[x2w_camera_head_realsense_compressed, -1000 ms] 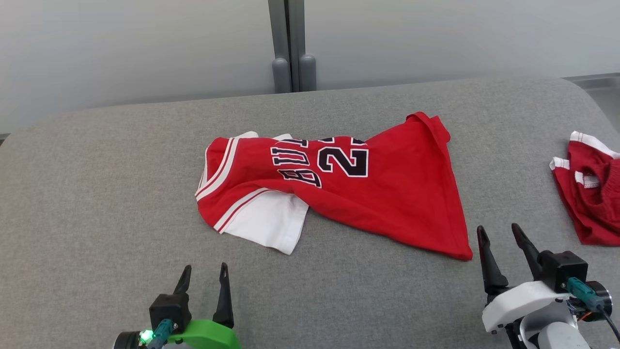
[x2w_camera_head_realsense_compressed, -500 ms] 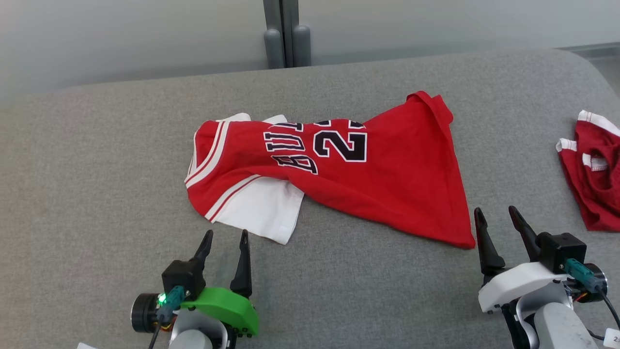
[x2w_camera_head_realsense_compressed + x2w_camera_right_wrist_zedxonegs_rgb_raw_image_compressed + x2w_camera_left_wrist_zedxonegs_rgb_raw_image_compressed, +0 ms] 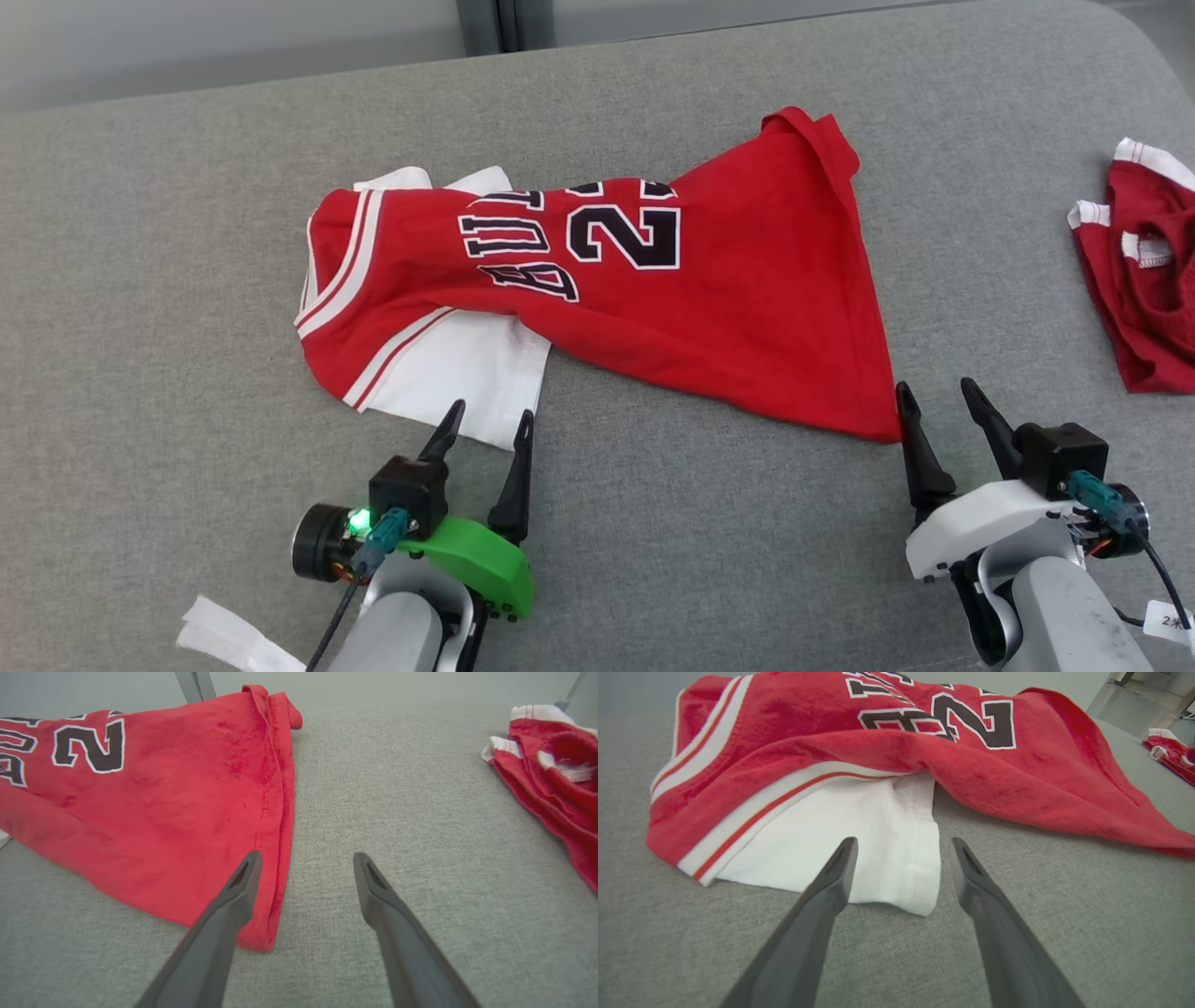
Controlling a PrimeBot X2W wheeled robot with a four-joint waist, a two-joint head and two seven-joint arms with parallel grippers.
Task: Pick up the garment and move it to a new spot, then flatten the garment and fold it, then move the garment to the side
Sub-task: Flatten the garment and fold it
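Both arms have closed in on the garment [image 3: 709, 299], which lies crumpled on the grey surface [image 3: 140, 280], long axis running left to right. The left gripper [image 3: 493, 409], jaws spread and empty, reaches the white sleeve [image 3: 467, 373]; the right gripper [image 3: 934, 383], likewise spread, flanks the hem corner [image 3: 878, 425]. One jersey, one smaller red cloth [image 3: 1144, 308], two grippers.

A grey fabric-covered tabletop [image 3: 140, 280] with rounded far corners carries a crumpled red jersey [image 3: 728, 299] with white sleeves, lying across its middle, and a smaller bunched red cloth [image 3: 1148, 308] with white trim, well apart at the right edge.
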